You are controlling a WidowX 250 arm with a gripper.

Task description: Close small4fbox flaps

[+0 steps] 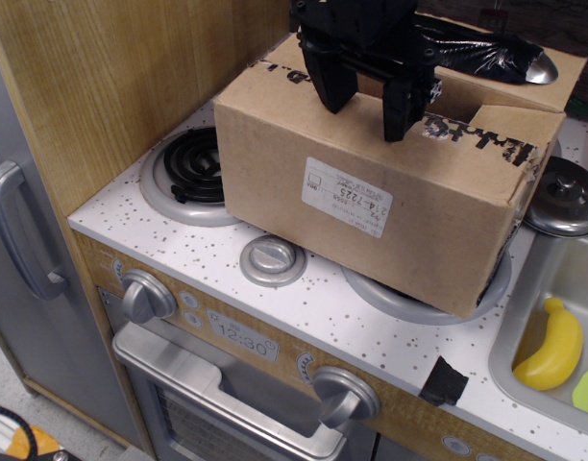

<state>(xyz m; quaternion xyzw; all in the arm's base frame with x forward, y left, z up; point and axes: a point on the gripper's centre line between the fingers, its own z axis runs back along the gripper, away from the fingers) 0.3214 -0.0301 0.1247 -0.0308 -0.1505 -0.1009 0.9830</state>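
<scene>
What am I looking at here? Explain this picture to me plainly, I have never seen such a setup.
This is a single camera view, looking down from the front onto a toy kitchen stove. The black two-fingered thing at the top is the robot arm's tool, its grasping part. Its fingers are spread apart and it holds nothing; it hangs right over the top of a brown cardboard box with a white label on its front. The box sits on the white speckled stovetop, covering most of the right burner. The near flap, with black marker scribbles, is folded down; an opening shows behind it. To the left is a black coil burner. At right, a sink holds a yellow toy banana, with a pot lid behind.
</scene>
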